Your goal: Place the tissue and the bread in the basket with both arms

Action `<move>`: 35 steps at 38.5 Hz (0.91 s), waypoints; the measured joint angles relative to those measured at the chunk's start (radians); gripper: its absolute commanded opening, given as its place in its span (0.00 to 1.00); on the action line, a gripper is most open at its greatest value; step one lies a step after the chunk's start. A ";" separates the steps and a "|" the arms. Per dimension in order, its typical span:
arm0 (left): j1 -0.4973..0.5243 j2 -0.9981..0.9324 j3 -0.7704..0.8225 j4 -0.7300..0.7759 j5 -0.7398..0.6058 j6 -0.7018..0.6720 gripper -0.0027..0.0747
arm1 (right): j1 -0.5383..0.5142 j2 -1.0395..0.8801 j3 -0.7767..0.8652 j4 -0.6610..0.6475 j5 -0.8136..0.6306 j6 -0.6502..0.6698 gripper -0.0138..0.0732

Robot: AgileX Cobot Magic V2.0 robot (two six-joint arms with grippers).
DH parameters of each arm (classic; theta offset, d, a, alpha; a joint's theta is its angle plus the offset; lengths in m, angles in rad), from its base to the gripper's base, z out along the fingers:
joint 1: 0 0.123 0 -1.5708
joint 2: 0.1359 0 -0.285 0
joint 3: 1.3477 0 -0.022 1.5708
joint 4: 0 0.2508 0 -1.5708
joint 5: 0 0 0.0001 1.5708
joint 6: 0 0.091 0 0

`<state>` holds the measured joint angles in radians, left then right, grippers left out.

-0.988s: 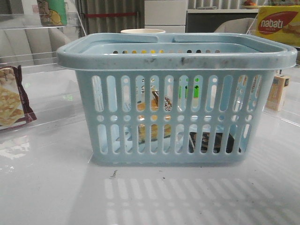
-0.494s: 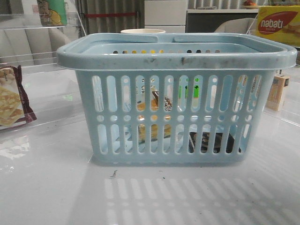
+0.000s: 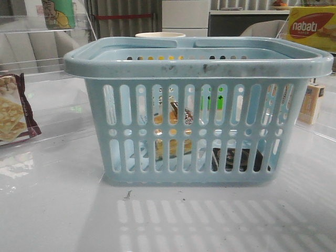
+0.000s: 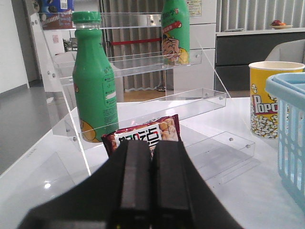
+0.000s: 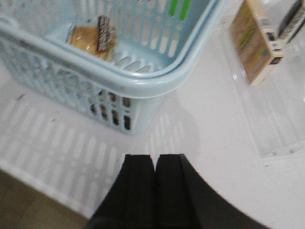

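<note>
The light-blue basket (image 3: 197, 65) stands in the middle of the table in the front view. Through its slots I see the yellow-brown bread (image 3: 173, 131) inside at the left and the dark tissue pack (image 3: 239, 159) low on the floor at the right. The right wrist view shows the basket's rim (image 5: 143, 78) and the bread (image 5: 90, 37) lying inside; the tissue shows partly through the slots there. My right gripper (image 5: 155, 157) is shut and empty above the table beside the basket's corner. My left gripper (image 4: 153, 143) is shut and empty, off to the basket's left (image 4: 288, 138). Neither gripper shows in the front view.
A maroon-edged cracker packet (image 4: 147, 136) lies before the left gripper, also at the front view's left edge (image 3: 13, 113). A green bottle (image 4: 95, 81) stands on clear acrylic shelves (image 4: 143, 67). A popcorn cup (image 4: 267, 105) stands behind the basket. A small box (image 5: 255, 40) stands on a shelf right of it.
</note>
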<state>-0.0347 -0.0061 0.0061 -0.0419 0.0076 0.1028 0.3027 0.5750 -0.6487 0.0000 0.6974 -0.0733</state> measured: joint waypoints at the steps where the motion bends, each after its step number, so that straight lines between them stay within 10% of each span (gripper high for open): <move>1: 0.000 0.000 0.000 0.000 0.000 0.000 0.15 | -0.028 -0.027 0.031 0.000 -0.041 0.000 0.22; 15: 0.000 0.000 0.000 0.000 0.000 0.000 0.15 | -0.298 -0.404 0.464 0.000 -0.461 0.000 0.22; 35: 0.000 0.000 0.000 0.000 0.000 0.000 0.15 | -0.324 -0.585 0.677 0.000 -0.620 0.000 0.22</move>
<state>-0.0347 -0.0061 0.0061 -0.0419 0.0076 0.1028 -0.0216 -0.0099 0.0287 0.0000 0.0774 -0.0733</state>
